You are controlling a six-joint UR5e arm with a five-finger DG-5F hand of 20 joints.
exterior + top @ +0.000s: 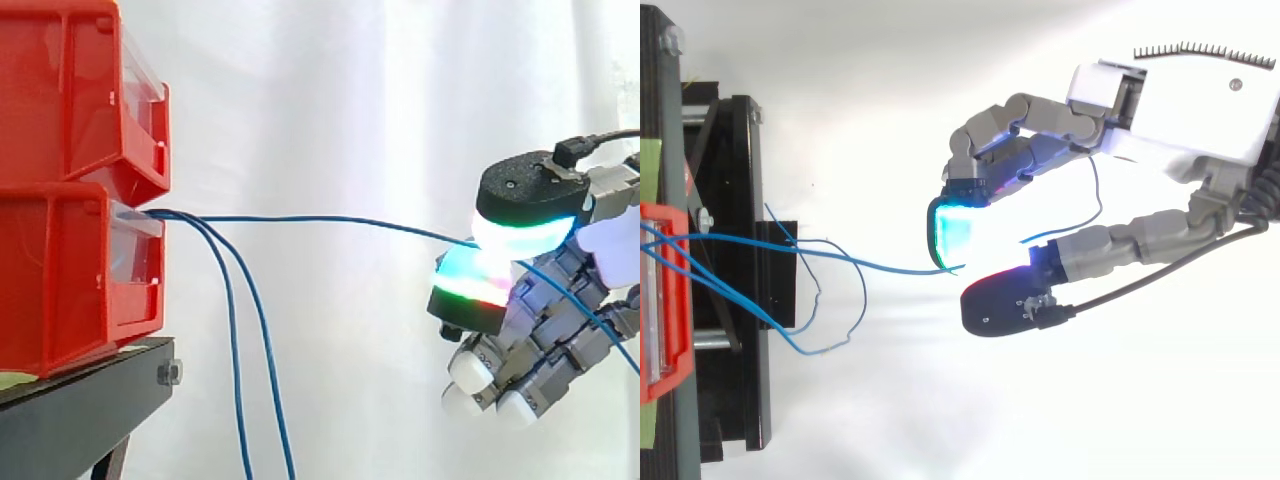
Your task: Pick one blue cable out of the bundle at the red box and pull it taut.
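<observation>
Two red bins [80,180] are stacked at the left on a black stand [90,400]. Three thin blue cables come out of the lower bin's front. One blue cable [330,220] runs nearly level to the right, stretched almost straight, into my hand [540,300]. My hand is shut on it, pinching it between two glowing fingertips [525,230], well to the right of the bins. Past the pinch the cable's end trails down to the right. The other two cables [250,360] hang down loosely from the bin. From above, the held cable [880,262] reaches the cyan pad [955,232].
A white curtain hangs behind everything. The red bin's edge [665,300] and the black stand [735,300] lie along the left side of the top view. Open space separates the bins from my hand.
</observation>
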